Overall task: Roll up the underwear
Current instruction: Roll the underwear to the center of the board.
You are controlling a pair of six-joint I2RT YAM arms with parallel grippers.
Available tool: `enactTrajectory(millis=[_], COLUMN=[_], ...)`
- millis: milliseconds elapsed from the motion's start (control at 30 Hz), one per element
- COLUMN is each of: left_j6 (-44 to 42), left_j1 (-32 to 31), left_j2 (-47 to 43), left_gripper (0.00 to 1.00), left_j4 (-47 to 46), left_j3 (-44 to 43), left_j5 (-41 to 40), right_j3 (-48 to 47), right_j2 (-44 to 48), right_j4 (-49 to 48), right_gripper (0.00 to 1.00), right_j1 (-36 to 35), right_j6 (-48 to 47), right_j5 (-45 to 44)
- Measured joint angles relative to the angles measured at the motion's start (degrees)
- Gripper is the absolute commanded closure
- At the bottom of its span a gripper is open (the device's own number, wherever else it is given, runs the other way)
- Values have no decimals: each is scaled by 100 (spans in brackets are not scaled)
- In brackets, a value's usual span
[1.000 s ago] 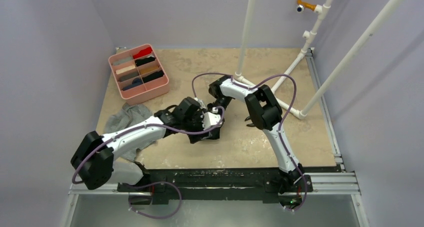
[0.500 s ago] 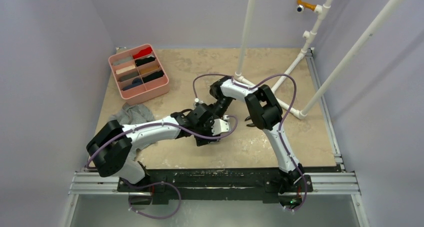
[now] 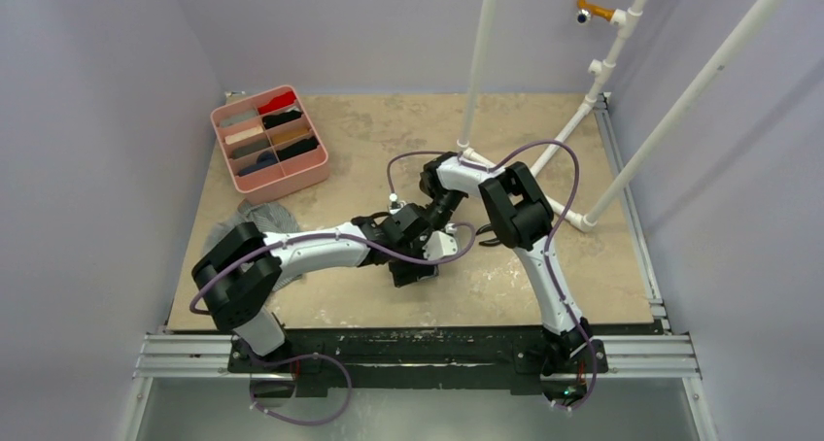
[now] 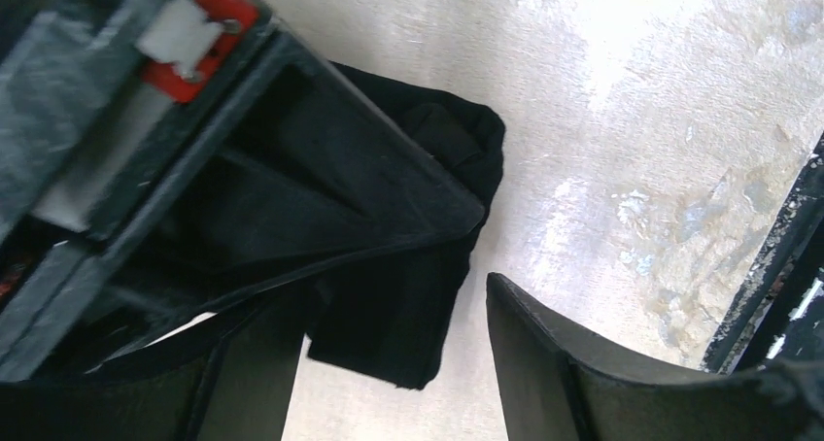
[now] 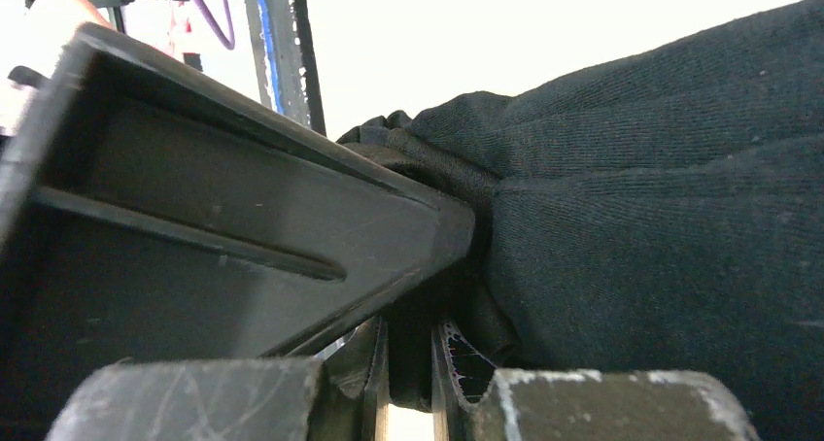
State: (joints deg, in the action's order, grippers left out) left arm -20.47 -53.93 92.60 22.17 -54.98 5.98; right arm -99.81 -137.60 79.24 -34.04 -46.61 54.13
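Note:
The black underwear (image 3: 412,278) lies bunched on the table at the middle, mostly under both grippers. In the left wrist view it (image 4: 389,334) sits on the table between my left fingers. My left gripper (image 4: 384,310) is open around its free corner, and it also shows in the top view (image 3: 416,266). My right gripper (image 5: 408,349) is shut on a thin fold of the black underwear (image 5: 661,218); it also shows in the top view (image 3: 429,235). The grey striped underwear (image 3: 255,218) lies flat at the left, partly under my left arm.
A pink compartment tray (image 3: 315,175) with several rolled garments stands at the back left. White pipes (image 3: 478,72) rise from the table behind the right arm. The black front rail (image 3: 437,342) runs along the table's near edge.
My left arm has moved slightly to the right, keeping its gripper over the black underwear beside the right gripper. The right gripper has shifted slightly right, still holding the cloth.

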Motion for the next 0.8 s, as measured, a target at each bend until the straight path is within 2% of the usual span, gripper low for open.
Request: enactTrajectory(millis=[67,133,433,533,633,800], left_j6=[50,103,297,328,369,514], left_j1=[-42,-66,-72,-15,136,527], left_j2=[87,157,348,413,439,501], left_gripper=[39,47,98,100,100,100], left_j4=[20,48,245,271,216,168], left_j3=[-11,-24,-186,-247,-256,-254], left_j5=[15,31,280,472,778,1440], right_j3=[7,20,50,96,188,337], right_j2=[0,2,20,94,254,680], right_j4=[4,9,103,96,15,-225], right_gripper=[100,100,81,73,60,53], right_j1=[13,20,68,92,142,382], right_j6=[-2,-7,-7,-4,2,39], right_j5=[0,-9,-63,-98,-168,-216])
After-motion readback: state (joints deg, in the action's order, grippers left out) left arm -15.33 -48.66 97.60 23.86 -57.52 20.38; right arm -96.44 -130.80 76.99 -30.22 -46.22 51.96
